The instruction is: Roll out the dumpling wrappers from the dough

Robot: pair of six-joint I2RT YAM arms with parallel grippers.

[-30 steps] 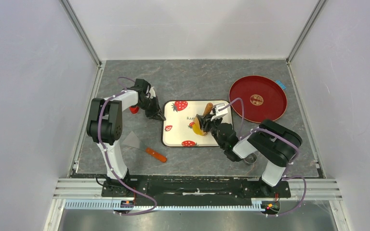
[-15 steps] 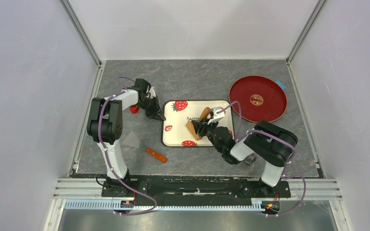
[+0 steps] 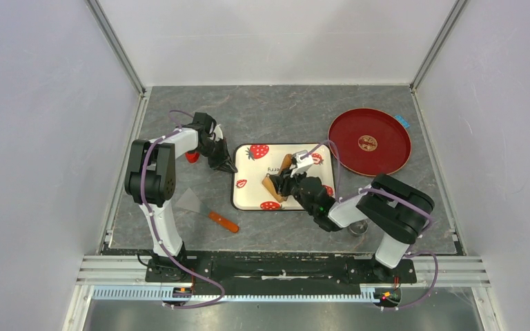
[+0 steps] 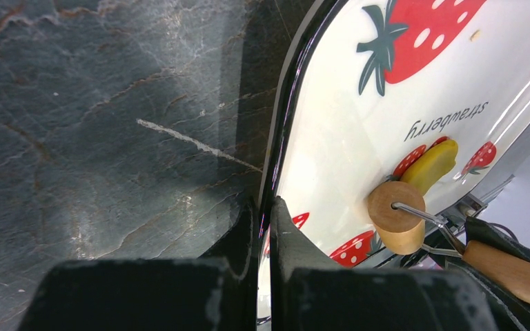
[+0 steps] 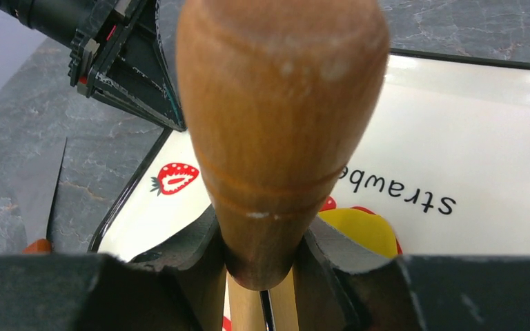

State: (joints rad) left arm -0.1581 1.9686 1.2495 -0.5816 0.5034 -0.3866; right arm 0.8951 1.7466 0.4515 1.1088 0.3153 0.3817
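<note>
So, L gripper (image 4: pixel 266 207): black jaws pressed together on the thin glossy black rim of the tray (image 4: pixel 286 89), pinching it at its left edge. R gripper (image 5: pixel 262 255): jaws clamp the tapered end of the roller (image 5: pixel 276 103) handle, smooth tan wood w/ a bulbous rounded tip sticking out past the fingers. Dough (image 5: pixel 359 231): soft matte yellow patch, flat w/ a rounded edge, lying on the tray just ahead of the R jaws & a bit to their right. From the L jaws it's far across the tray, right by the roller's round wooden drum. Tray face is shiny cream w/ red strawberry prints. Grey veined stone-look table (image 4: pixel 110 103) lies outside the L jaws.
</note>
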